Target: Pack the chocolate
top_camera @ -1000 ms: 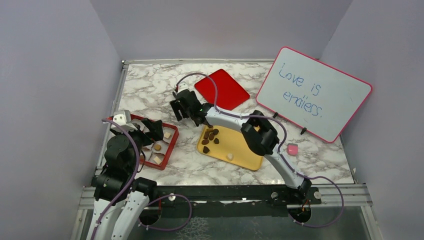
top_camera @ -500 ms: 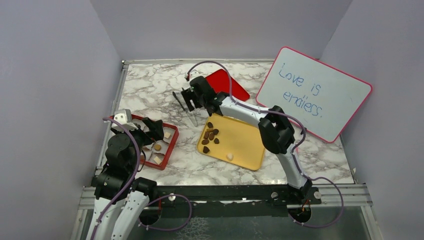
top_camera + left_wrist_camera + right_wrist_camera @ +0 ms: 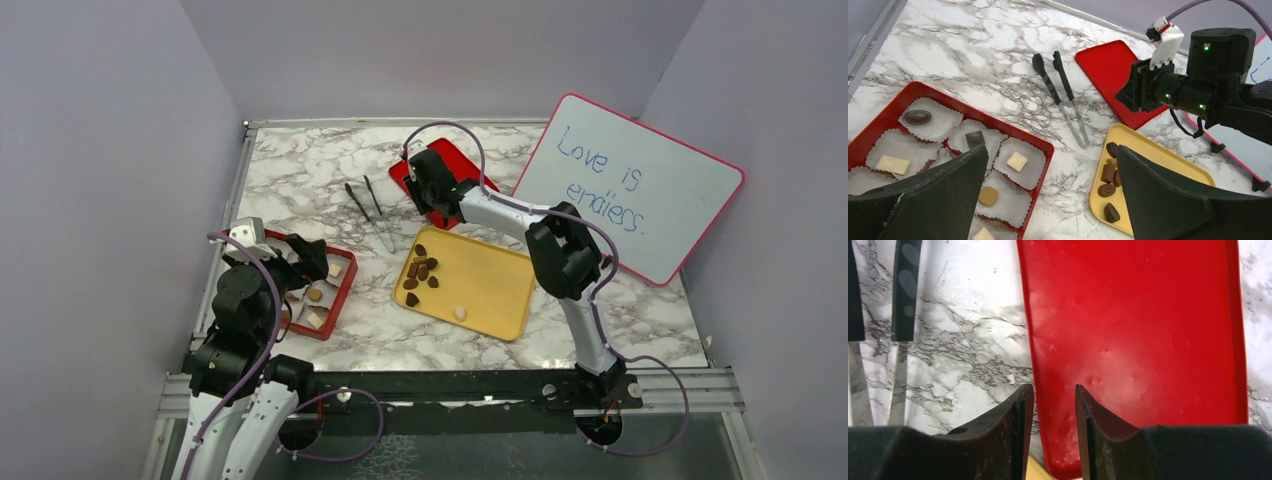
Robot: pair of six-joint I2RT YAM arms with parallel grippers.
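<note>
Top external view: the packing is shown part done. Several pieces of chocolate are seated in paper cups in the red box at the left. A cluster of dark pieces and one cream piece are seen on the yellow tray at the centre, and these are judged to be left to transfer. How many cups are unfilled cannot be told, part of the box being hidden. The tongs are laid on the marble, held by neither arm. The left gripper is spread wide and empty above the box. The right gripper is set over the left edge of the red lid, its jaws drawn to a narrow gap with nothing seen clamped; contact with the lid cannot be judged. The lid is not yet fitted. On the whiteboard "Love is endless." is handwritten in blue; no brand is visible.
</note>
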